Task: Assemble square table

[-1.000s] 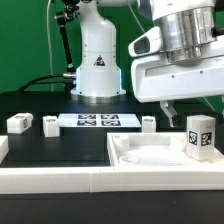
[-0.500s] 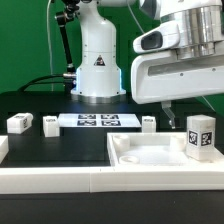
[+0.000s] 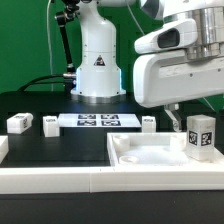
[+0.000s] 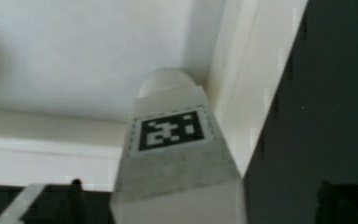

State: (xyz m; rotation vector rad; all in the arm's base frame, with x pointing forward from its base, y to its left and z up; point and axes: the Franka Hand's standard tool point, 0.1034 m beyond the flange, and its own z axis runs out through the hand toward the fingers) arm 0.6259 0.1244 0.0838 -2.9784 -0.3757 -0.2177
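The white square table top (image 3: pixel 150 158) with its raised rim lies at the exterior view's right front. One white block leg (image 3: pixel 200 136) with a tag stands upright in its corner. It also shows in the wrist view (image 4: pixel 172 135), against the rim of the top (image 4: pixel 51 60). My gripper (image 3: pixel 186 112) hangs above and just behind the leg. Its jaws are open, with a dark fingertip (image 4: pixel 60 200) well clear of the leg on either side. Three more legs (image 3: pixel 18 123) (image 3: pixel 49 124) (image 3: pixel 149 122) lie on the black table.
The marker board (image 3: pixel 97 121) lies between the loose legs, in front of the arm's white base (image 3: pixel 97 60). A long white rail (image 3: pixel 50 176) edges the black surface at the front.
My gripper has drifted slightly toward the exterior view's right. The leg on the table top has stayed in place.
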